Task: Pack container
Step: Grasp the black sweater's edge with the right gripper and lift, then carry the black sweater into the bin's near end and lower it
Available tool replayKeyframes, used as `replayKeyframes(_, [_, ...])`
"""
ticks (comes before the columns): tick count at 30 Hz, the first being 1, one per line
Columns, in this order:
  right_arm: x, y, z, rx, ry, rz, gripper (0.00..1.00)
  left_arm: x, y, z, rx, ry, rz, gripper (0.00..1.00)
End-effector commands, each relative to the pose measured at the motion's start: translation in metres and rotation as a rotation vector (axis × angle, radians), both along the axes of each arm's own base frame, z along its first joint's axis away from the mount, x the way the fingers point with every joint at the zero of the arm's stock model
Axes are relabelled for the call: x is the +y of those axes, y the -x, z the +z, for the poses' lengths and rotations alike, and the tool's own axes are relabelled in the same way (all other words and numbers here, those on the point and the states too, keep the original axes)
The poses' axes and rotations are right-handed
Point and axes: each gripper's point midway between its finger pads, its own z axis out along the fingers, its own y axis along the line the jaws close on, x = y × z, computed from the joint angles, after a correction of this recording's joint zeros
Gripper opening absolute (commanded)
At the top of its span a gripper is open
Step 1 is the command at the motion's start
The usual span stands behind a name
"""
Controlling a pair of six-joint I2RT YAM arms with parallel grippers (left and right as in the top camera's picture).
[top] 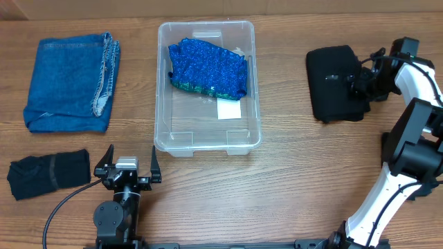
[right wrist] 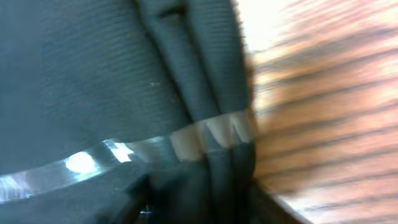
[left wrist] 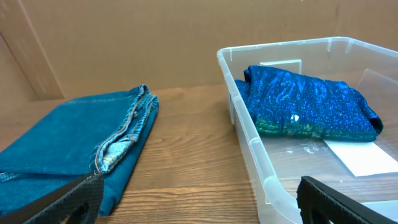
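Overhead view: the clear container (top: 160, 90) sits mid-desk toward the far edge, with a sparkly blue cloth (top: 208, 69) bundled in its far half beside a white label (top: 228, 108) on the bottom. Folded jeans (top: 69, 83) lie by the far-left corner, and a dark cloth (top: 48, 173) lies near the left edge, closer in. The left gripper (top: 131, 159) sits by the near edge, just short of the container, jaws spread wide and empty. The right gripper (top: 361, 83) meets a black garment (top: 332, 83) by the right edge; whether it grips the fabric cannot be told
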Motion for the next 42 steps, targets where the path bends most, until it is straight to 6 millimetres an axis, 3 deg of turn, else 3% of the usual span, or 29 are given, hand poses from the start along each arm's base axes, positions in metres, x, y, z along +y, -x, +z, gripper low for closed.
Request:
replayKeyframes(1, [0.051, 0.020, -0.033, 0.103, -0.107, 0.080, 0.17, 0.003, 0.000, 0.001, -0.008, -0.009, 0.016, 1.00])
replayKeyframes(2, [0.053, 0.019, -0.032, 0.102, -0.122, 0.066, 0.06, 0.003, 0.000, 0.001, -0.008, -0.009, 0.016, 1.00])
replayKeyframes(3, [0.055, 0.019, -0.031, 0.100, -0.135, 0.067, 0.04, 0.003, 0.000, 0.001, -0.008, -0.009, 0.016, 1.00])
replayKeyframes(6, [0.058, 0.019, -0.024, 0.107, -0.154, 0.070, 0.04, 0.003, 0.000, 0.001, -0.008, -0.009, 0.016, 1.00])
replayKeyframes(9, [0.057, 0.015, 0.001, 0.095, -0.151, 0.072, 0.04, 0.003, 0.000, 0.001, -0.008, -0.009, 0.016, 1.00])
replayKeyframes(11, [0.059, 0.009, 0.029, 0.056, -0.160, 0.082, 0.04, 0.003, 0.000, 0.001, -0.008, -0.009, 0.016, 1.00])
replayKeyframes(12, [0.064, 0.004, 0.059, 0.005, -0.183, 0.094, 0.04, 0.003, 0.000, 0.001, -0.008, -0.009, 0.016, 1.00])
replayKeyframes(14, [0.073, -0.001, 0.102, -0.064, -0.217, 0.113, 0.04, 0.003, 0.000, 0.001, -0.008, -0.009, 0.016, 1.00])
replayKeyframes(20, [0.095, 0.004, 0.175, -0.147, -0.219, 0.150, 0.04, 0.003, 0.000, 0.001, -0.008, -0.009, 0.016, 1.00])
replayKeyframes(29, [0.168, 0.013, 0.285, -0.365, -0.281, 0.248, 0.04, 0.003, 0.000, 0.001, -0.008, -0.009, 0.016, 1.00])
replayKeyframes(33, [0.225, 0.024, 0.337, -0.459, -0.383, 0.260, 0.04, 0.003, 0.000, 0.001, -0.008, -0.009, 0.016, 1.00])
replayKeyframes(37, [0.274, 0.042, 0.351, -0.538, -0.347, 0.480, 0.04, 0.003, 0.000, 0.001, -0.008, -0.010, 0.016, 1.00])
replayKeyframes(42, [0.312, 0.060, 0.334, -0.596, -0.167, 0.796, 0.04, 0.003, 0.000, 0.001, -0.008, -0.009, 0.016, 1.00])
